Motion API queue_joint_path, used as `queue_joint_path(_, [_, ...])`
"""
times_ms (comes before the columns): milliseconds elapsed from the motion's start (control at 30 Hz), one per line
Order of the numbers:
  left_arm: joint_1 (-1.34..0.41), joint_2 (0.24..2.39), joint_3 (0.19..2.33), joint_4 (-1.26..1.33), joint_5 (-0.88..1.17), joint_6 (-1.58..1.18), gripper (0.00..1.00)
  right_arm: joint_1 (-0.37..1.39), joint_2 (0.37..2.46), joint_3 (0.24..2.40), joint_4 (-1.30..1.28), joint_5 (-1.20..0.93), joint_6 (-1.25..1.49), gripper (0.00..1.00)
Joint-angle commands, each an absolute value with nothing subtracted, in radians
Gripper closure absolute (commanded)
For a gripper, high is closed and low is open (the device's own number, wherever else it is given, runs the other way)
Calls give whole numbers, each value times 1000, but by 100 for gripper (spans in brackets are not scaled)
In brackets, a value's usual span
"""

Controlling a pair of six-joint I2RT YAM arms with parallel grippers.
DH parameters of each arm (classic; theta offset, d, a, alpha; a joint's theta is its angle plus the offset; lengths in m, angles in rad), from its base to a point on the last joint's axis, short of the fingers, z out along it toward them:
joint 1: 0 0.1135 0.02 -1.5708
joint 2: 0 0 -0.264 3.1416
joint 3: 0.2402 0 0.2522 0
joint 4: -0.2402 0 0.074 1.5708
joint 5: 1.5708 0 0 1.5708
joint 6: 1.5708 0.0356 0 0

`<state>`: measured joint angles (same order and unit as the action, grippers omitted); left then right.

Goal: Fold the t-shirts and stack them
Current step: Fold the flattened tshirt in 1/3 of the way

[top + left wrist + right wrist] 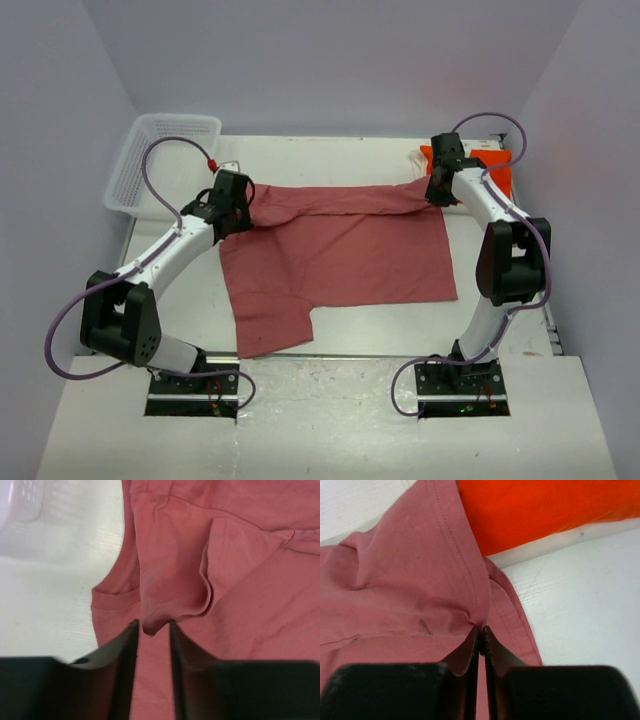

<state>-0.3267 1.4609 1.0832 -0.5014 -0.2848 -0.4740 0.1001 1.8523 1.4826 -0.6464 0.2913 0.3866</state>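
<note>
Cloth first: on the overhead camera I see the rose-red t-shirt (340, 250) spread across the middle of the desk (350, 150). Its far edge is drawn out in a line between my two arms. The left tool (243, 210) sits at the far-left corner and the right tool (437, 192) at the far-right one. I judge the edge is spanned this way so it can be carried over as a fold. The orange t-shirt (497, 172) lies folded just behind the right tool. A white mesh basket (160, 160) stands at the far left.

On the left wrist camera, the left tool's jaws stand apart. A small rounded tip of folded hem hangs between them with a gap on each side, so I read that corner as not gripped. The knit is soft and matte, and a stitched sleeve hem curls into a loose pocket.

On the right wrist camera, the right tool's jaws are pressed together on a gathered hem of the same shirt. Wrinkles radiate from the pinch and a line of stitching runs up the fold. The orange cloth beyond looks smoother and brighter, resting on the pale, faintly grained desk.
</note>
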Motion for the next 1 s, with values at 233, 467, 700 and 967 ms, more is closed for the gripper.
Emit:
queue_joint_path(233, [-437, 1249, 992, -514, -548, -626, 48, 113, 1758, 1486, -693, 382, 433, 50])
queue_joint_path(467, [-436, 1480, 1245, -497, -491, -574, 73, 138, 1749, 1540, -655, 330, 388, 35])
queue_joint_path(700, [-385, 1791, 1448, -505, -411, -560, 100, 166, 1753, 1577, -615, 233, 357, 100])
queue_joint_path(967, [-239, 1950, 1526, -460, -333, -511, 100, 166, 1808, 1591, -583, 184, 322, 100])
